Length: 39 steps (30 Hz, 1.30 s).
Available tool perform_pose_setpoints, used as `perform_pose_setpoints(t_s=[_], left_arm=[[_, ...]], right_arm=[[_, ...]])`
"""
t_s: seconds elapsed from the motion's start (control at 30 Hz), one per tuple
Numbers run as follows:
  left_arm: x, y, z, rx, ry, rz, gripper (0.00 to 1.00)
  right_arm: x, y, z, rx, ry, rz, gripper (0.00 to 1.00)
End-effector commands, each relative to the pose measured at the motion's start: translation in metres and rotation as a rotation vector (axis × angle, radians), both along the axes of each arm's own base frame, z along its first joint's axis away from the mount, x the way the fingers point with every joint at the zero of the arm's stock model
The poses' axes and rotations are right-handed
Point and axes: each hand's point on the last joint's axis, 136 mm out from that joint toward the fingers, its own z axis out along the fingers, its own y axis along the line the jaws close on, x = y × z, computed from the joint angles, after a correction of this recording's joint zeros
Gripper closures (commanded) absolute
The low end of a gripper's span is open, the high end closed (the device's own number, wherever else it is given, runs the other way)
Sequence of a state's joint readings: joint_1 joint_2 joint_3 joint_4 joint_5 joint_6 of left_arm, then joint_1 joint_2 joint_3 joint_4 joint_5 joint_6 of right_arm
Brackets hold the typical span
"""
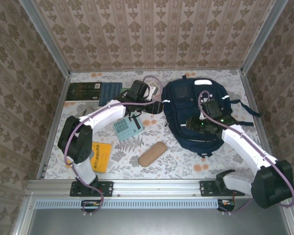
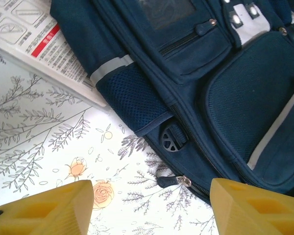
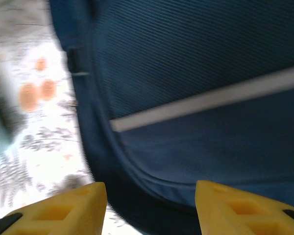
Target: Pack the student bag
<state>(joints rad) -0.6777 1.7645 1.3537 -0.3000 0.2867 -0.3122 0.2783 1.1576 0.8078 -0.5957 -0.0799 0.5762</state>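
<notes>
Left hand (image 2: 151, 192) and right hand (image 3: 151, 188) hang released at the student bag (image 2: 225, 88), printed sheet (image 2: 34, 41) unreadable.

The student bag (image 1: 198, 115) takes up the right half of the bench (image 1: 186, 164), and its strap (image 1: 247, 108) trails towards the right wall. Between its left side and the teal calculator (image 1: 127, 128) runs a bare lane. The left tool (image 2: 152, 205) hangs there with jaws apart, a zip pull (image 2: 179, 181) and a white printed box (image 2: 34, 44) close by. The front strip lies open, save for a brown pouch (image 1: 152, 153) and a yellow booklet (image 1: 102, 155). Dark books (image 1: 90, 91) block the back-left corner — patterned walls (image 1: 157, 34) close three sides.
</notes>
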Motion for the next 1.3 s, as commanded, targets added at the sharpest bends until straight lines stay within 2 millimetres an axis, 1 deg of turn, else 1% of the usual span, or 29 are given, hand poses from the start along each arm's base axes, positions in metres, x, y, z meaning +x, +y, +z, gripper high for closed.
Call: perform_pose_setpoints(t_s=[0.0,0.03,0.07,0.13,0.17,0.27,0.3,0.37,0.47,0.5,0.57,0.7,0.8,0.87,0.9,0.93,1.0,1.03,1.07,1.13,1.2,1.27], left_arm=[[-0.001,-0.014,0.018,-0.036,-0.034,-0.111,0.36],[0.0,-0.017,0.016,-0.036,-0.036,-0.129,0.36],[0.002,-0.019,0.014,-0.028,-0.037,-0.135,0.36],[0.007,-0.016,0.01,-0.016,-0.016,-0.109,0.36],[0.01,-0.012,0.008,-0.025,0.001,-0.088,0.36],[0.02,0.003,0.0,-0.058,0.042,-0.014,0.35],[0.022,0.008,-0.003,-0.052,0.048,0.006,0.35],[0.026,0.017,-0.007,-0.025,0.053,0.022,0.34],[0.027,0.017,-0.014,0.003,0.072,0.016,0.35],[0.026,0.017,-0.015,0.007,0.083,0.023,0.35],[0.027,0.012,-0.013,-0.01,0.083,0.034,0.36],[0.025,-0.001,-0.017,0.022,0.078,0.024,0.36],[0.02,-0.009,-0.017,0.043,0.07,0.014,0.36],[0.016,-0.013,-0.015,0.044,0.06,0.008,0.36],[0.015,-0.014,-0.015,0.046,0.057,0.007,0.36],[0.015,-0.014,-0.015,0.05,0.056,0.008,0.36],[0.014,-0.014,-0.016,0.054,0.06,0.008,0.36],[0.014,-0.013,-0.016,0.057,0.058,0.01,0.36],[0.014,-0.013,-0.014,0.056,0.055,0.011,0.36],[0.014,-0.011,-0.013,0.057,0.049,0.015,0.36],[0.015,-0.009,-0.014,0.064,0.041,0.024,0.35],[0.016,-0.005,-0.02,0.073,0.051,0.044,0.35]], right_arm=[[-0.024,-0.04,-0.011,-0.09,0.055,-0.214,0.49],[-0.031,-0.047,-0.013,-0.085,0.062,-0.261,0.49],[-0.034,-0.05,-0.014,-0.074,0.058,-0.284,0.48],[-0.04,-0.05,-0.016,-0.045,0.049,-0.308,0.48],[-0.04,-0.046,-0.015,-0.021,0.043,-0.304,0.49],[-0.032,-0.027,-0.011,0.063,0.01,-0.24,0.48],[-0.03,-0.025,-0.01,0.066,0.004,-0.226,0.47],[-0.029,-0.027,-0.014,0.033,0.024,-0.224,0.46],[-0.025,-0.039,-0.027,-0.03,0.063,-0.258,0.43],[-0.022,-0.04,-0.031,-0.025,0.069,-0.268,0.43],[-0.008,-0.036,-0.035,0.027,0.06,-0.271,0.43],[0.016,-0.037,-0.037,0.097,0.038,-0.325,0.42],[0.03,-0.042,-0.039,0.162,0.024,-0.394,0.44],[0.037,-0.049,-0.041,0.201,0.019,-0.458,0.44],[0.039,-0.05,-0.044,0.225,0.019,-0.478,0.47],[0.043,-0.048,-0.047,0.264,0.02,-0.483,0.54],[0.05,-0.041,-0.051,0.317,0.037,-0.472,0.82],[0.055,-0.035,-0.048,0.341,0.033,-0.448,0.94],[0.06,-0.031,-0.041,0.358,0.02,-0.429,1.0],[0.069,-0.025,-0.021,0.377,-0.025,-0.403,1.0],[0.079,-0.021,0.01,0.381,-0.106,-0.372,1.0],[0.086,-0.016,0.042,0.38,-0.182,-0.34,1.0]])
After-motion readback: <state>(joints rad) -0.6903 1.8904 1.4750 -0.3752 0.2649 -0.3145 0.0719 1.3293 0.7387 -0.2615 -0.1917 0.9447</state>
